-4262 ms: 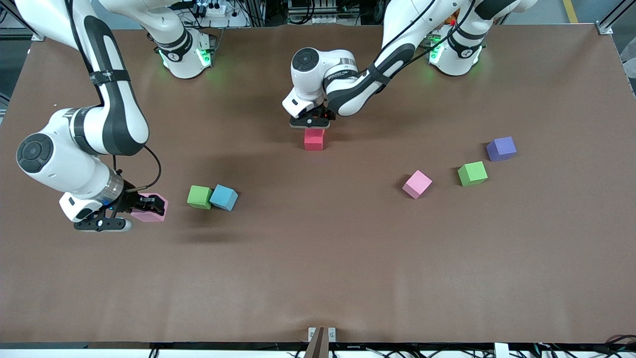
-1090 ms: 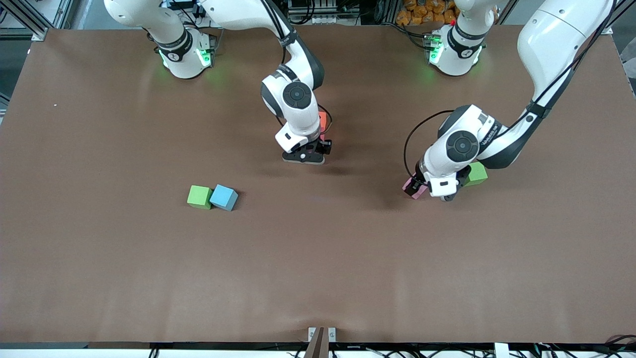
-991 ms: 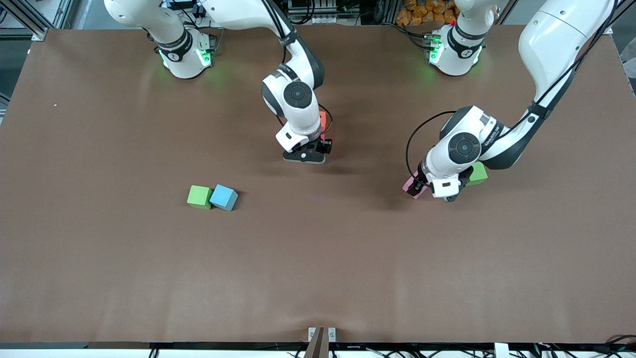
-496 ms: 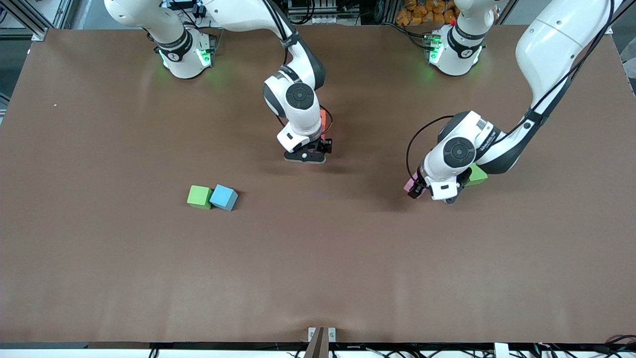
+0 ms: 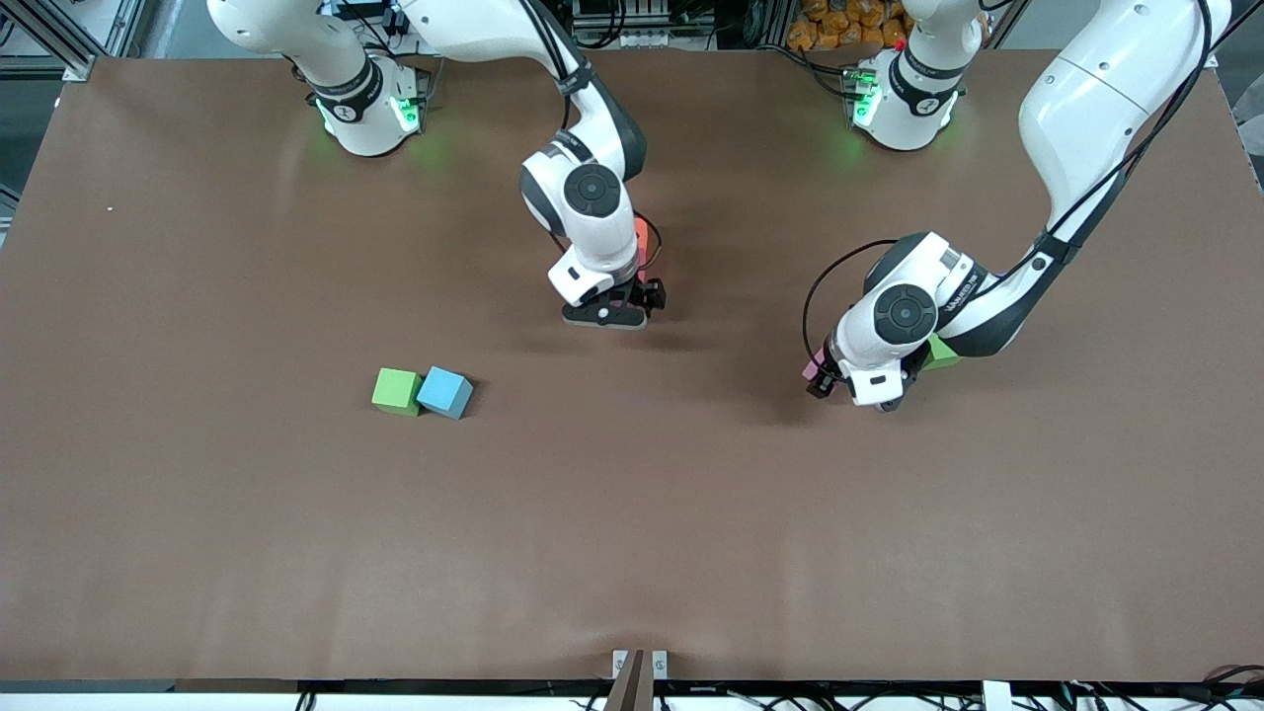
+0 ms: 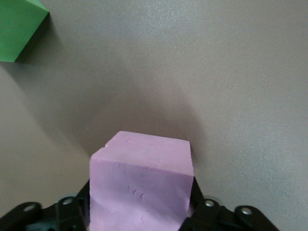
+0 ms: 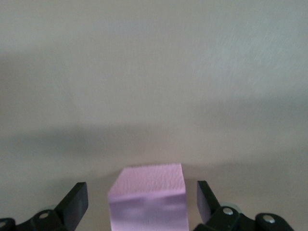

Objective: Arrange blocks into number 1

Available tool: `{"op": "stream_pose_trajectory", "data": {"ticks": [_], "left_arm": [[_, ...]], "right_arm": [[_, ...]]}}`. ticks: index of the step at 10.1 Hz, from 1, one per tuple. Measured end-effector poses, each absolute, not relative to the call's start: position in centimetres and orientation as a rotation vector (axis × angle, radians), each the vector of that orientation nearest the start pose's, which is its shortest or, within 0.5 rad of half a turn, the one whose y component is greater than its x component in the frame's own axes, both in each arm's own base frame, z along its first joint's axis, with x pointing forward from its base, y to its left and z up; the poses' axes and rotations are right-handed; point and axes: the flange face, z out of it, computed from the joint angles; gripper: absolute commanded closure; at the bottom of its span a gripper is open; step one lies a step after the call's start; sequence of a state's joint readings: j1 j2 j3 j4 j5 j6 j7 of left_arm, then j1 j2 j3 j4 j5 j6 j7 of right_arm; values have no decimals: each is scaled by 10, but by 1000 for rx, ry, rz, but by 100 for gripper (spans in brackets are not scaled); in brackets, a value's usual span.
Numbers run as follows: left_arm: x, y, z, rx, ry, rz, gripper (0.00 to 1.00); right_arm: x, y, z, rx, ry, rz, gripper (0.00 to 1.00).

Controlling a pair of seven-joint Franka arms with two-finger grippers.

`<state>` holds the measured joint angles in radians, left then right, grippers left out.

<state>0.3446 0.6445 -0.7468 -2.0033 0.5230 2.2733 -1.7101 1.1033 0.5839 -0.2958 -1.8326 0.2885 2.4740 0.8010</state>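
— What do you have on the right wrist camera?

— I see one pink block (image 7: 147, 195) sitting on the bench (image 7: 154, 72), midway between the right gripper (image 7: 142, 202) jaws.

— Are the jaws on it?

— No. I see both dark fingers (image 7: 74, 202) standing apart from the block's sides, with bare bench showing in the gap on each side. The jaws are spread wide.

— How does the block sit?

— Flat on the bench, its top face lighter than the face turned to my camera. A soft shadow band crosses the bench just past it.
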Motion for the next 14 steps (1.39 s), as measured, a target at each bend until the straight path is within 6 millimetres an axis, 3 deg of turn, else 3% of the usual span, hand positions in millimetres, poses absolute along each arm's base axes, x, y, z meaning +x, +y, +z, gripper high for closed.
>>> {"op": "stream_pose_trajectory", "data": {"ticks": [2,4,7,9,11,12,14], "left_arm": [[545,-217,196,-2682,-1454,182,100],[553,-232,208,-2723,-1435,145,100],[561,-307,246,-2935,-1154,35,100],[542,-360,250,-3061,-791,-4,100],[541,-398,256,-3162,-478,-1,100],[542,-420,255,-3176,-404,26,100],[542,-465,239,-3158,-366,45,100]], "right_arm": [[487,446,274,-2985,340,-116,0],[531,388,313,-2978,348,-129,0],[578,299,349,-3030,367,-175,0],[608,224,358,-3044,369,-170,0],[629,149,356,-3063,315,-171,0],[633,125,353,-3073,286,-163,0],[632,100,343,-3093,244,-103,0]]}}
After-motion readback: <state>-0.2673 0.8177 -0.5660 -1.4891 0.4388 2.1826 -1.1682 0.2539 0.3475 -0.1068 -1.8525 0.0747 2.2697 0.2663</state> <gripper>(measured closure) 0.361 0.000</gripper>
